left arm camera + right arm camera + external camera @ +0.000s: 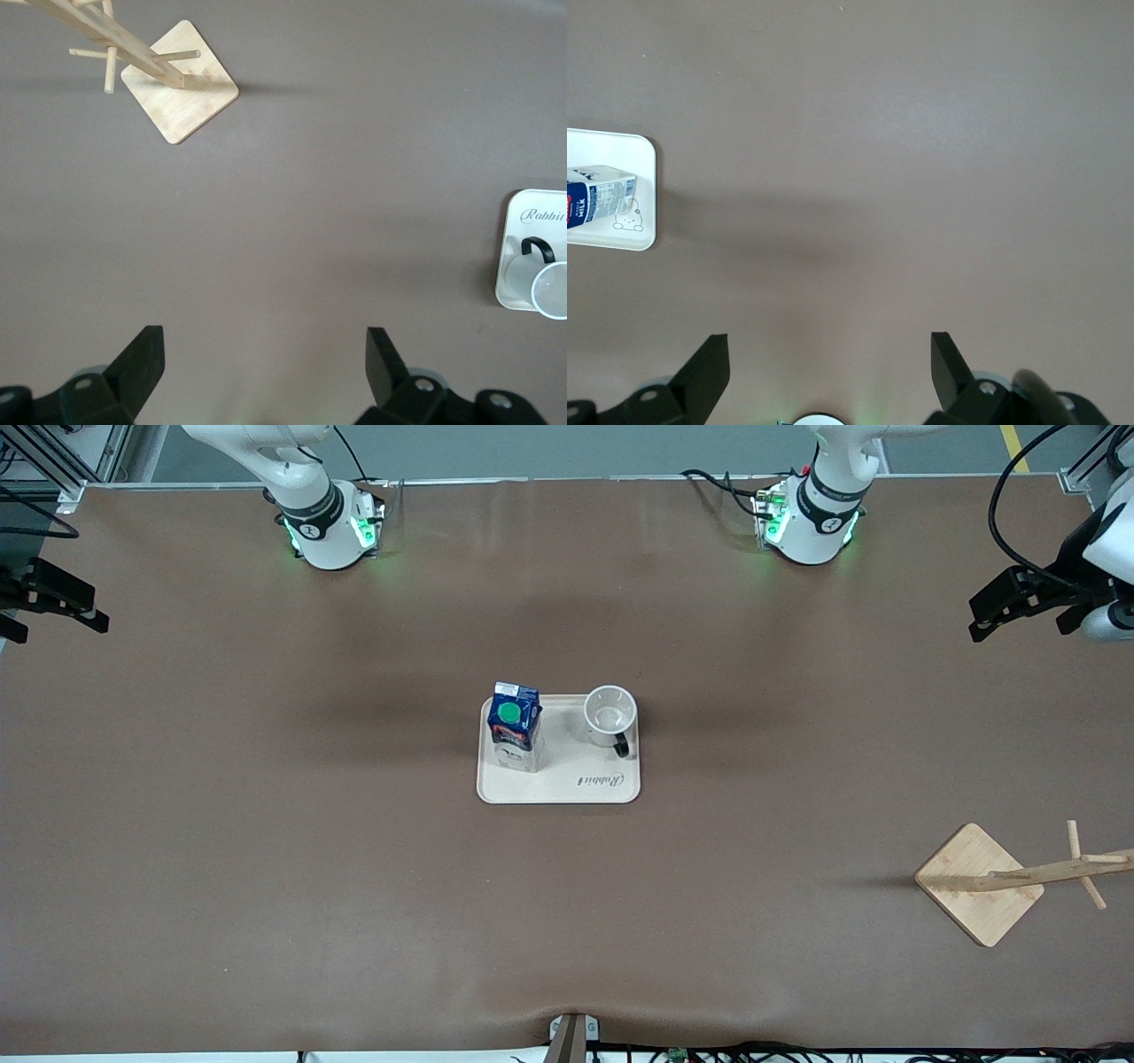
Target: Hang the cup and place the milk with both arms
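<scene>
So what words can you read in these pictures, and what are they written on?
"Rabbit": in curly script on the tray, along its edge nearer the front camera; upside down in the front view.
"MILK": small print on the side of the milk carton, seen in the right wrist view.
The carton's other print and the label on its top are too small to read.

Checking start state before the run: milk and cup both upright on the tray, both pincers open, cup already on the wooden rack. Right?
Not quite. The cup is not on the wooden rack; the front view shows it upright on the tray beside the milk. The rest holds: the left pincer and right pincer are open.
</scene>
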Tool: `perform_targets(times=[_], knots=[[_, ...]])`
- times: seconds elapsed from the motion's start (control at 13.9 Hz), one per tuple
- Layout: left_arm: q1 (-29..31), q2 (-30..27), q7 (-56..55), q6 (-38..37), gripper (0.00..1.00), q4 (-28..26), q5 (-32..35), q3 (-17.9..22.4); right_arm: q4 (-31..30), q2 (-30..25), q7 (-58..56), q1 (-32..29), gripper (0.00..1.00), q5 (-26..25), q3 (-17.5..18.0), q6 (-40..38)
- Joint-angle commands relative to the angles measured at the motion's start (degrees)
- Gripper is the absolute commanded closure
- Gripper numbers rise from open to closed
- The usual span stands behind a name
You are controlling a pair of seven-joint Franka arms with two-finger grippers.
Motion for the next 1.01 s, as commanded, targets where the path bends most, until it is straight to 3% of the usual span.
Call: perform_targets(times=[0.0,0.58,0.94], knots=[[0.3,-0.2,0.9,-0.8,0.0,0.7,-0.7,0.1,0.8,0.0,-0.6,-0.6,0.0,1.1,0.4,-0.8],[0.1,0.5,-0.4,-0.8,0.0,0.6,-0.7,-0.1,0.8,0.1,-0.6,-0.4,0.0,1.1,0.4,-0.8],[-0.7,1.9,-5.9,3.5,0.0,-2.3,-0.8,-2.2,0.8,0.1,-0.6,-1.2,0.0,1.1,0.2,-0.8]])
